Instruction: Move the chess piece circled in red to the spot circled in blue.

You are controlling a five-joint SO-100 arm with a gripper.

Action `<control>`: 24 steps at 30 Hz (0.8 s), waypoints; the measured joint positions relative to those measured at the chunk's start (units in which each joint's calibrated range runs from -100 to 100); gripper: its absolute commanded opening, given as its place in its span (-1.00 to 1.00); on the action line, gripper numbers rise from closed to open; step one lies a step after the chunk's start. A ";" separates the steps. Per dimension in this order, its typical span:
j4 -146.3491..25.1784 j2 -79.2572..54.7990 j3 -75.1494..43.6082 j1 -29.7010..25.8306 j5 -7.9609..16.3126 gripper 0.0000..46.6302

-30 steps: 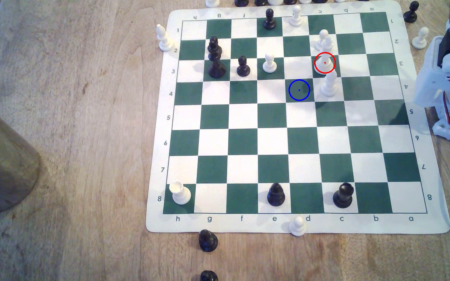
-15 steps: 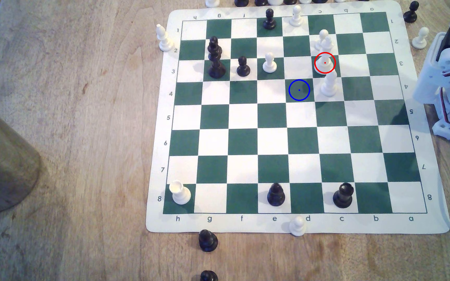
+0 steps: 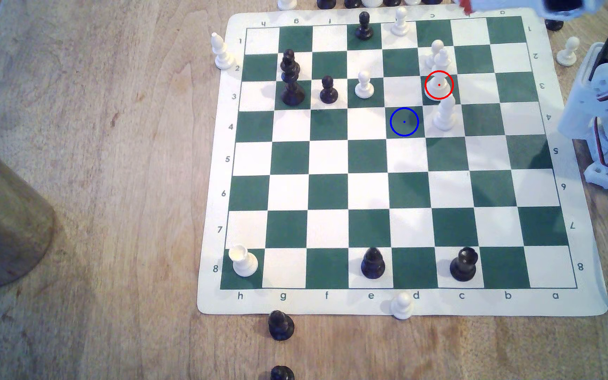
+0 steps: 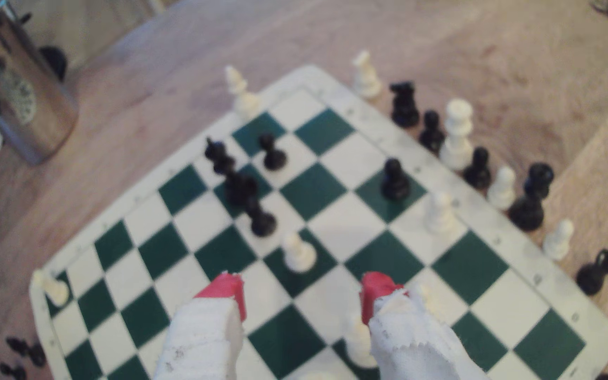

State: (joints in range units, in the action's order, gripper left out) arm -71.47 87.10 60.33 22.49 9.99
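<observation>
In the exterior view, I find the chess piece circled in red (image 3: 439,82) standing upright on a dark green square of the board (image 3: 368,303), in a tight column of white pieces: a white pawn (image 3: 436,49) directly behind it and a tall white piece with a smooth tapered top (image 3: 444,114) just in front, on the next square. The spot circled in blue (image 3: 404,121) is the bare green square diagonally adjacent, toward the exterior view's left. The gripper (image 3: 467,6) enters blurred at the upper edge, above the board's far border, so the ringed piece lies nearer the camera from it and slightly toward the exterior view's left. In the wrist view, I read the gripper (image 4: 300,297) as partly open, its red-tipped, cloth-wrapped fingers (image 4: 227,290) apart with nothing between them, above the squares. I judge that the coming descent turns on the piece's vertical long axis: the jaws must straddle it without touching either neighbour.
</observation>
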 measured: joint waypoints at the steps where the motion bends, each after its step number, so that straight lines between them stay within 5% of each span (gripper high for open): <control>1: 0.00 -1.68 0.00 -0.07 0.24 -0.32; 8: 0.00 -14.91 0.72 -0.44 0.59 -0.18; 24: 9.72 -30.16 4.61 -1.55 -0.63 -0.23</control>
State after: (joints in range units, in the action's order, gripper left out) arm -61.75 56.93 64.93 20.94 9.35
